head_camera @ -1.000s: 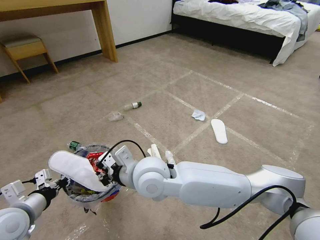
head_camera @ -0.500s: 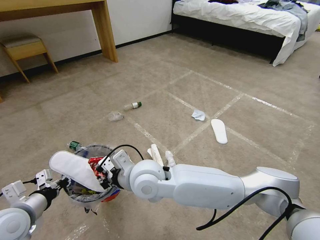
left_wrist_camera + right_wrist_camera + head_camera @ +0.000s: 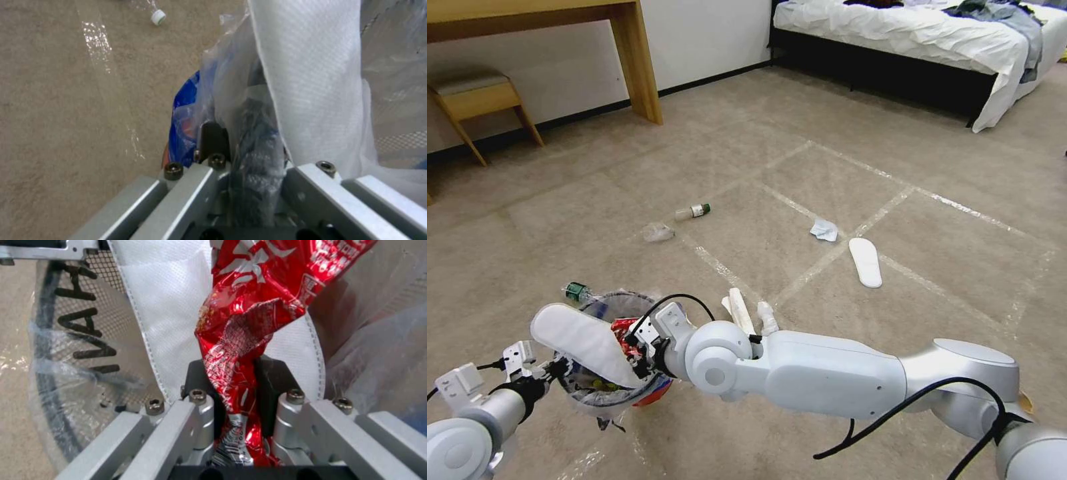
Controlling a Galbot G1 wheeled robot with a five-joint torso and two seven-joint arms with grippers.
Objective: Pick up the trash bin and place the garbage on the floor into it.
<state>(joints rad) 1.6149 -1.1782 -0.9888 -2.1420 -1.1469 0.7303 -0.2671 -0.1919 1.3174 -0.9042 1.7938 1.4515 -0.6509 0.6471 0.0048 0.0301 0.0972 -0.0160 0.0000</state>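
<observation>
The left pincer (image 3: 550,369) grips the rim of the bag-lined mesh trash bin (image 3: 650,392), already part full, while the right pincer (image 3: 630,347) clamps a crinkled red foil wrapper (image 3: 249,323) over it, not yet released, and beyond them a clear green-capped bottle (image 3: 692,211), a crumpled white tissue (image 3: 824,230) and a flat white insole (image 3: 866,262) lie on the carpet.

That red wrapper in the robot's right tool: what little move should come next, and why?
Probably open the right tool and let go. It is shut on the red wrapper, which already hangs over the trash bin that the left tool grips by its rim, so the wrapper would likely drop inside, beside the white insole.
</observation>
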